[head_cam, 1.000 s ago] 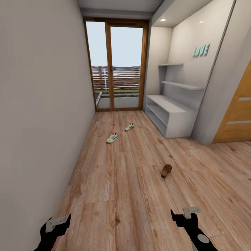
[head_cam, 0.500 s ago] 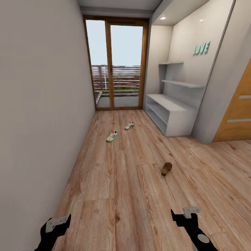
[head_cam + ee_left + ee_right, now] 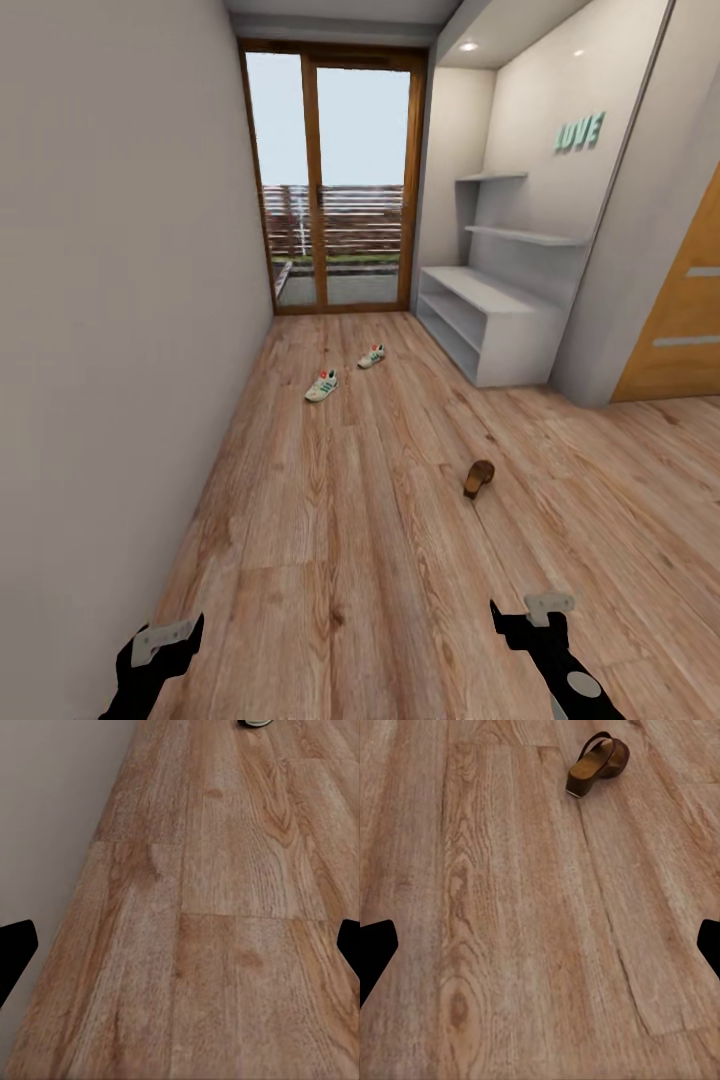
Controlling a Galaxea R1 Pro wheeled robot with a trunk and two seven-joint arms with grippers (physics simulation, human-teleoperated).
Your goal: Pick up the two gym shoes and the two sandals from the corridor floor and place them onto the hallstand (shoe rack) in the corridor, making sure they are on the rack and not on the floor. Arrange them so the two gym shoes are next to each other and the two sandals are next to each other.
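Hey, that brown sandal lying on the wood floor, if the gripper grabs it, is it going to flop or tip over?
The sandal looks small with a rigid, wood-like footbed, so probably light and stiff. Its strap arches wide and may flex if pinched. It appears to lie tilted on the floor, so a nudge may well rock or slide it.

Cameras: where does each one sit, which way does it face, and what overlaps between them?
Head view: on the robot's head, looking forward and down the corridor floor at two gym shoes, a sandal and the hallstand; left gripper and right gripper show low in frame.
Left wrist view: on the left arm, facing the floor beside the wall; dark jaws at both edges.
Right wrist view: on the right arm, facing the floor; jaws at both edges.
Shared: the sandal, in the head and right wrist views.
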